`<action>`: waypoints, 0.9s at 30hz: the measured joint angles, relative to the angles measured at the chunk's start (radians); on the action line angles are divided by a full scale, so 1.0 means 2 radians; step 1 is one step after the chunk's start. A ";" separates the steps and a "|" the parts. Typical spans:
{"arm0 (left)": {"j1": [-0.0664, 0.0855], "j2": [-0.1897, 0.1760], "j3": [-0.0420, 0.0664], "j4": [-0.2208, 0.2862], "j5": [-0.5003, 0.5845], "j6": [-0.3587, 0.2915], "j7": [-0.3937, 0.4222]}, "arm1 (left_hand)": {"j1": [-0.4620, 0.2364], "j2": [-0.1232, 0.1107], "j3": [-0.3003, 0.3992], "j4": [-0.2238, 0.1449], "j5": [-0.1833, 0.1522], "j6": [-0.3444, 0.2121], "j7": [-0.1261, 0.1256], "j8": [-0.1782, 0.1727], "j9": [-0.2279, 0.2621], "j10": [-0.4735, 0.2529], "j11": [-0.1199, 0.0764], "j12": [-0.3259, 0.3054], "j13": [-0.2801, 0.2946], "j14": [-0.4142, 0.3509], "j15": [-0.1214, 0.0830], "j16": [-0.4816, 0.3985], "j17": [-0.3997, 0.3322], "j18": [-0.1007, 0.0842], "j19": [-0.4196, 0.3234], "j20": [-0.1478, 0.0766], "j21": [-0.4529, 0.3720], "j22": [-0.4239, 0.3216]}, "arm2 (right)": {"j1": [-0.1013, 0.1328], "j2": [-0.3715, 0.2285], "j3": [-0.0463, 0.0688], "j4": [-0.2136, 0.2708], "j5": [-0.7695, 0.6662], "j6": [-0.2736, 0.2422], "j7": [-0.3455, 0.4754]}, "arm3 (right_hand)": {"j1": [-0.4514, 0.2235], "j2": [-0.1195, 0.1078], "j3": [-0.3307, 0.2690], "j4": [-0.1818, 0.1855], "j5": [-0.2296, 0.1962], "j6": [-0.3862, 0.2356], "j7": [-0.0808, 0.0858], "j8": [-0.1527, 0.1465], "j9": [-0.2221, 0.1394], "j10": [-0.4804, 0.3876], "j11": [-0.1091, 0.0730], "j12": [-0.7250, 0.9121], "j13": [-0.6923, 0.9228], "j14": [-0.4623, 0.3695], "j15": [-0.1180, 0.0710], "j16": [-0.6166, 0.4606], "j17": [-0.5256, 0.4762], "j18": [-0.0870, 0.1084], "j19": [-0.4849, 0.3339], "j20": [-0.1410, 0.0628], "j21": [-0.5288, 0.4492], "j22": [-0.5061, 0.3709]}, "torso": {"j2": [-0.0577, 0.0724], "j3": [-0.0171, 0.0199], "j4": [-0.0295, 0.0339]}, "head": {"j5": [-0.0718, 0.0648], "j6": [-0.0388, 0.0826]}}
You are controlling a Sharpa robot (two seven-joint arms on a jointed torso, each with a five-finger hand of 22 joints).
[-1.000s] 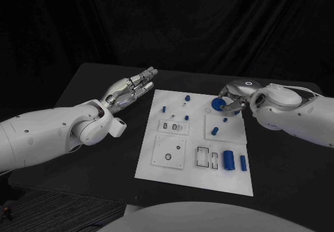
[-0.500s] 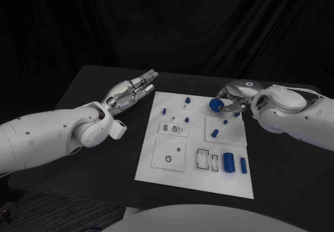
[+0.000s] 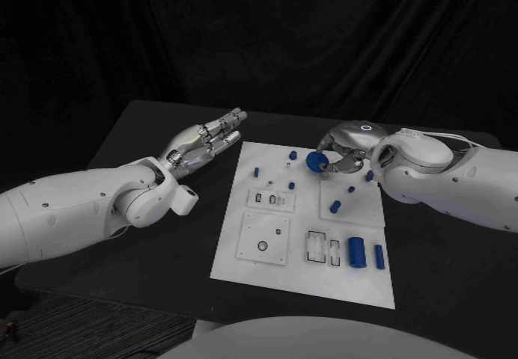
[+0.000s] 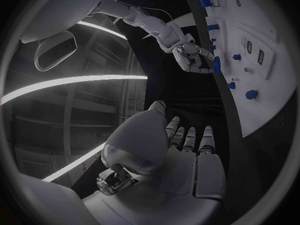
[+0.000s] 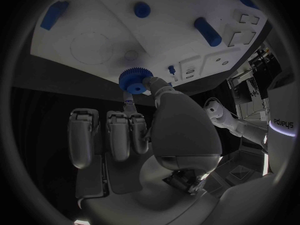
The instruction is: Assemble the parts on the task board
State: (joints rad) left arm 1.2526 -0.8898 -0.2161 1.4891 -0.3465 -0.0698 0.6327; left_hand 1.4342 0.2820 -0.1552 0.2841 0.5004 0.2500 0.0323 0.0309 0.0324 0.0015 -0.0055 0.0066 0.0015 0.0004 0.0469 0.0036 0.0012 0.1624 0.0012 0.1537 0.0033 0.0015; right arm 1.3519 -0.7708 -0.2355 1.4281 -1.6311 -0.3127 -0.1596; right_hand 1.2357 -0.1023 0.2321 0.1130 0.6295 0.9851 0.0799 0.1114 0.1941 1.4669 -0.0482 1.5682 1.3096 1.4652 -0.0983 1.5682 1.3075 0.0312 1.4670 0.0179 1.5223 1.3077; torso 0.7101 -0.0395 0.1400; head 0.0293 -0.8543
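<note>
The white task board (image 3: 297,273) lies in the middle of the black table. My right hand (image 3: 343,149) pinches a blue toothed gear (image 3: 317,162) between thumb and a finger, just above the board's far middle. In the right wrist view the gear (image 5: 135,81) hangs close to the board (image 5: 94,35), my other fingers (image 5: 115,135) curled and apart from it. My left hand (image 3: 205,142) hovers flat with fingers stretched out and nothing in it, left of the board's far corner. The left wrist view shows the left hand (image 4: 181,155) and, farther off, the right hand (image 4: 190,57) with the gear (image 4: 217,65).
Small blue pegs (image 3: 291,153) (image 3: 256,171) (image 3: 336,206) stand on the board's far half. Two blue cylinders (image 3: 356,249) (image 3: 378,256) lie near its front right corner beside rectangular slots (image 3: 314,245). A square plate with a round hole (image 3: 263,237) sits front left.
My right hand has carried the gear leftward, from the board's far right toward its far middle. The left hand has hardly moved.
</note>
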 measured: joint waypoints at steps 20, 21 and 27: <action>0.000 0.008 0.000 -0.003 0.000 0.004 -0.001 | 0.000 0.000 0.000 0.000 0.000 0.000 0.000 0.000 0.000 0.000 0.000 0.000 0.000 0.000 0.000 0.000 0.000 0.000 0.000 0.004 0.000 0.000 | 0.000 0.080 0.001 -0.056 0.000 0.008 0.005 | -0.001 -0.001 0.006 -0.001 -0.008 0.000 0.000 0.000 0.000 0.000 0.000 0.000 0.000 0.000 0.000 0.000 0.000 -0.008 0.000 0.000 0.006 0.000 | 0.000 0.0010 0.0001 | 0.000 -0.002; 0.000 0.009 0.000 -0.003 0.000 0.005 -0.001 | 0.000 0.000 0.000 0.000 0.000 0.000 0.000 0.000 0.000 0.000 0.000 0.000 0.000 0.000 0.000 0.000 0.000 0.000 0.000 0.004 0.000 0.000 | 0.000 0.081 0.001 -0.057 0.000 0.008 0.006 | 0.000 -0.001 0.006 -0.001 -0.008 0.000 0.000 0.000 0.000 0.000 0.000 0.000 0.000 0.000 0.000 0.000 0.000 -0.008 0.000 0.000 0.006 0.000 | 0.000 0.0010 0.0000 | 0.000 -0.002; 0.000 0.011 0.000 -0.005 0.000 0.006 -0.002 | 0.000 0.000 0.001 -0.001 0.000 0.000 0.000 0.000 0.000 0.000 0.000 0.000 0.000 0.000 0.004 0.000 0.000 0.000 0.000 0.004 0.000 0.000 | -0.003 0.089 0.001 -0.061 0.000 0.012 0.008 | 0.002 -0.001 0.008 -0.001 -0.012 0.000 0.000 0.000 0.000 0.000 0.000 0.000 0.000 0.000 0.000 0.000 0.000 -0.008 0.000 0.000 0.006 0.000 | 0.000 0.0008 -0.0015 | 0.001 -0.002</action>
State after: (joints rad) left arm 1.2525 -0.8675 -0.2161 1.4800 -0.3465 -0.0569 0.6285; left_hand 1.4342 0.2819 -0.1524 0.2813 0.5004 0.2500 0.0323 0.0309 0.0324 0.0015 -0.0055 0.0066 0.0009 0.0004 0.0540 0.0036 0.0014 0.1624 0.0011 0.1608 0.0034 0.0016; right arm 1.3469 -0.5935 -0.2344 1.3054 -1.6317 -0.2882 -0.1441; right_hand 1.2389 -0.1039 0.2486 0.1102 0.6062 0.9850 0.0792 0.1119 0.1941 1.4668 -0.0480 1.5682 1.3095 1.4652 -0.0983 1.5682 1.3074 0.0152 1.4669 0.0179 1.5336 1.3074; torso 0.7098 -0.0379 0.1370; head 0.0307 -0.8586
